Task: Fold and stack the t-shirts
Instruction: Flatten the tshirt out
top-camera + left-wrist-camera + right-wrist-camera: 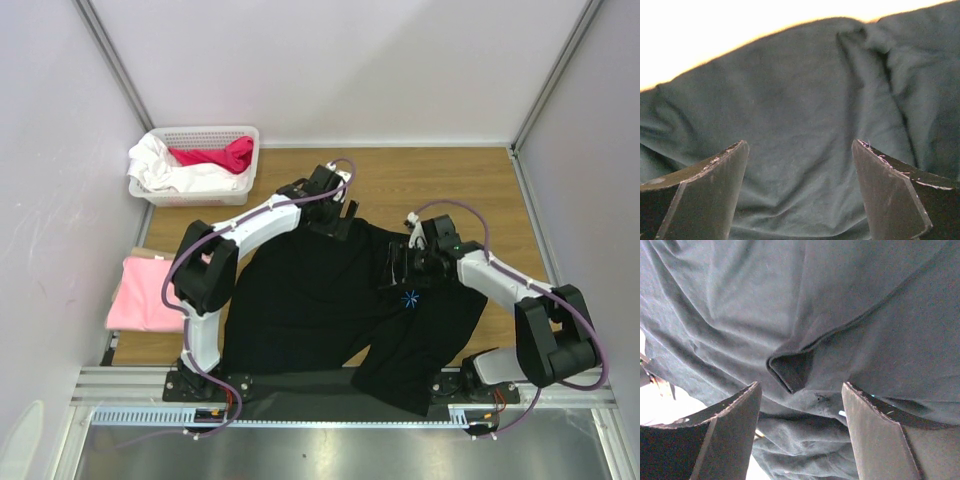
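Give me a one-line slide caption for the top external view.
Black t-shirt lies rumpled under the left arm and right arm; pink t-shirt lies off to the left, clothes basket behind.

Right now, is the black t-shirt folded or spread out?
Spread out, not folded. The black t-shirt lies open and wrinkled across the table, one corner reaching over the near edge.

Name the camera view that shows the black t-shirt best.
The top external view: nearly the whole black t-shirt shows, spread over the table, with its pale-blue chest mark. The left wrist view shows only wrinkled dark cloth; the right wrist view shows a curled cloth edge close up.
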Robot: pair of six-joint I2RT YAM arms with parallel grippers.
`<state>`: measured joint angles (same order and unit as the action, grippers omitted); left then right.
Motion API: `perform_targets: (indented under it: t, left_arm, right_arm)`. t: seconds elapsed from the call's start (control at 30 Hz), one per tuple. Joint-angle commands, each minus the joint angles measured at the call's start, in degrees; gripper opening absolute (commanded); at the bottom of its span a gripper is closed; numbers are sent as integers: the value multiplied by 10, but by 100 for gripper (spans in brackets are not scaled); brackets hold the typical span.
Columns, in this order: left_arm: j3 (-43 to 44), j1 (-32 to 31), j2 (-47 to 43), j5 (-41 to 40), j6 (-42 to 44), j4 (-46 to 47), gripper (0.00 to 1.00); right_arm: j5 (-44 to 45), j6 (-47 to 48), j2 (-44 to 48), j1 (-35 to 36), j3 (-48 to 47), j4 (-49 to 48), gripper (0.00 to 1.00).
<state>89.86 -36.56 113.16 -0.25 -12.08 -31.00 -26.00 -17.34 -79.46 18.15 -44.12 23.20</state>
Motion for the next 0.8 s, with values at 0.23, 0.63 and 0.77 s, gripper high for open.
perform_targets:
  t: [0.23,0.63,0.77]
  left_arm:
    - [-69,6,-94,-22,21,12,90]
    - [-132,17,-149,-23,39,28,91]
    - [-137,19,-160,-23,45,28,91]
  right_arm:
    - [79,-40,60,52,50,-119,72]
    - [208,22,91,117,99,-187,62]
    - [245,18,122,128,133,-209,62]
